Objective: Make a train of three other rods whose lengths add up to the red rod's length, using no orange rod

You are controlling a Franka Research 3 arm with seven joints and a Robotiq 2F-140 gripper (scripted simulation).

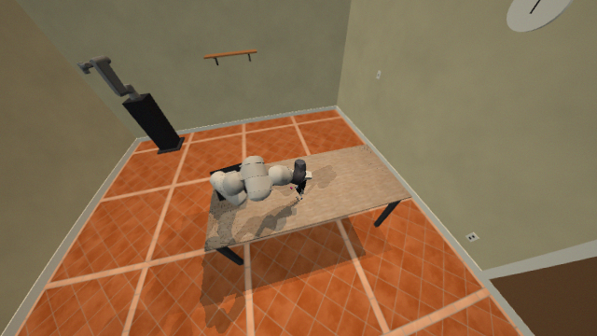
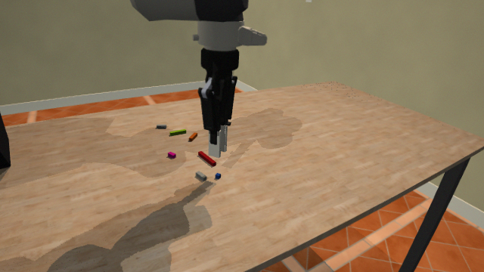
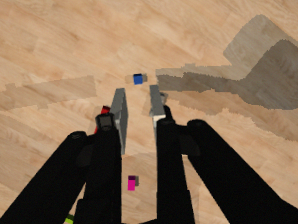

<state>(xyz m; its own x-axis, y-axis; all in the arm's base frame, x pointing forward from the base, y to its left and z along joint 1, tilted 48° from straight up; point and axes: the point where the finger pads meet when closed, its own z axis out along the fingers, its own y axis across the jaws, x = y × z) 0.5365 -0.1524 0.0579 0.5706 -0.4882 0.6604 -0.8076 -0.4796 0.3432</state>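
Observation:
My gripper (image 2: pixel 219 153) (image 3: pixel 138 100) is above the table, its fingers partly closed with an empty gap between them. A red rod (image 2: pixel 206 159) (image 3: pixel 105 109) lies below, partly hidden by a finger in the wrist view. A blue rod (image 2: pixel 218 176) (image 3: pixel 138 79) lies ahead of the fingertips. A grey rod (image 2: pixel 200 176) (image 3: pixel 163 97) lies near the blue one, mostly hidden behind a finger in the wrist view. A magenta rod (image 2: pixel 172 155) (image 3: pixel 131 184) lies apart. A lime rod (image 2: pixel 178 132) (image 3: pixel 69 219) and a second grey rod (image 2: pixel 161 127) lie farther back. No rods touch.
An orange rod (image 2: pixel 193 137) lies between the lime rod and the gripper in the exterior view. The wooden table (image 1: pixel 354 182) (image 2: pixel 340 151) carries shadows of the arm. Its edge runs along the lower right in the exterior view.

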